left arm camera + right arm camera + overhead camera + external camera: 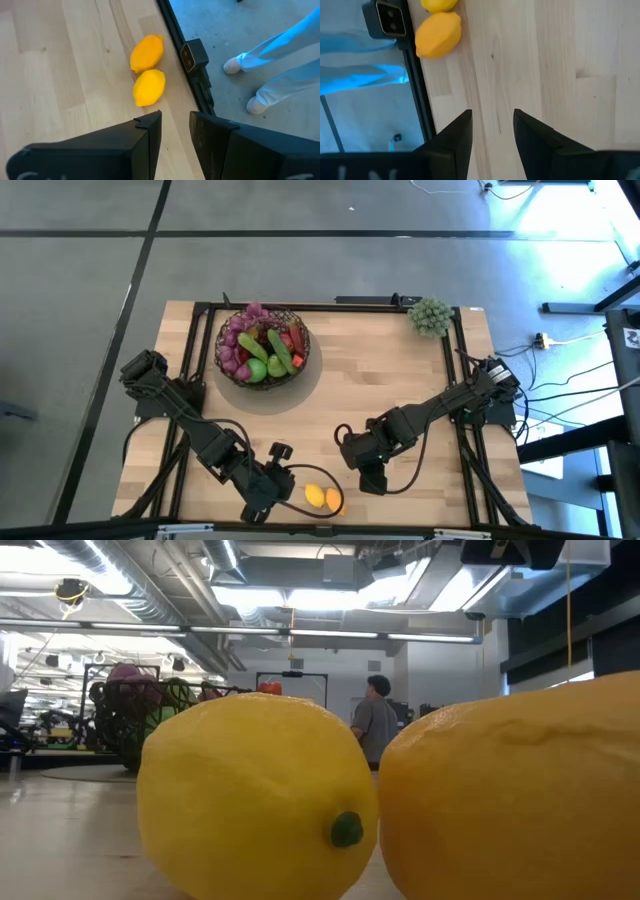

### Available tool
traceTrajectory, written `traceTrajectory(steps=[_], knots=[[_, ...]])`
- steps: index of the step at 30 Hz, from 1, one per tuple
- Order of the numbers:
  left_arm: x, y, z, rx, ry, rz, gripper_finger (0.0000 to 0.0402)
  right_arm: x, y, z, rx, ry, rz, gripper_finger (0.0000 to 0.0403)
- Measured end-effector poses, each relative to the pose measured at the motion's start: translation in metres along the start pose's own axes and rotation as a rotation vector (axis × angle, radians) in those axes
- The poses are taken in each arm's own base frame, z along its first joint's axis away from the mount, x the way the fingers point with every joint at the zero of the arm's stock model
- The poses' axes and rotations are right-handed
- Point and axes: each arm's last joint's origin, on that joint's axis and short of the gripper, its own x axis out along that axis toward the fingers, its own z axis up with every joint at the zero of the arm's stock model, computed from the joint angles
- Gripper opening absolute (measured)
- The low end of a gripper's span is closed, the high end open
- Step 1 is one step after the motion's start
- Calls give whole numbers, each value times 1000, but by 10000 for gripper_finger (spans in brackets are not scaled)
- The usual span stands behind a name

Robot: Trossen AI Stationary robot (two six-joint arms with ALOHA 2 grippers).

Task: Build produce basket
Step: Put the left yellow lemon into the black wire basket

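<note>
The dark wire-mesh basket (262, 345) stands at the far middle-left of the table and holds purple grapes, green and red produce; it also shows in the low view (150, 720). A yellow lemon (316, 497) and an orange-yellow fruit (334, 501) lie side by side on the wood at the near edge. They also show in the low view (255, 795) (520, 790). My left gripper (175, 131) is open and empty, just left of the lemon (149, 87). My right gripper (492, 125) is open and empty, right of the orange-yellow fruit (438, 35).
A pale-green bushy clump (430, 316) sits at the far right corner. Black frame rails (190, 380) run along the table's sides. A small black camera (192, 56) sits on the near edge by the two fruits. A person's legs (270, 75) stand beyond that edge.
</note>
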Motion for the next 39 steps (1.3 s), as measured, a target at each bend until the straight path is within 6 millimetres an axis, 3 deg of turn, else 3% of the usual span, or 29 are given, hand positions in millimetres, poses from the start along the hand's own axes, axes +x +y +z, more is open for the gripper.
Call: traceTrajectory(steps=[19,27,39], knots=[[0,-1,0,-13,9,-33,90,-1,3,4,1,-61,5,136],[0,0,0,-162,3,-12,90,-1,4,7,-3,-85,24,136],[0,0,0,-214,0,-3,100,-1,7,9,-9,-113,46,136]])
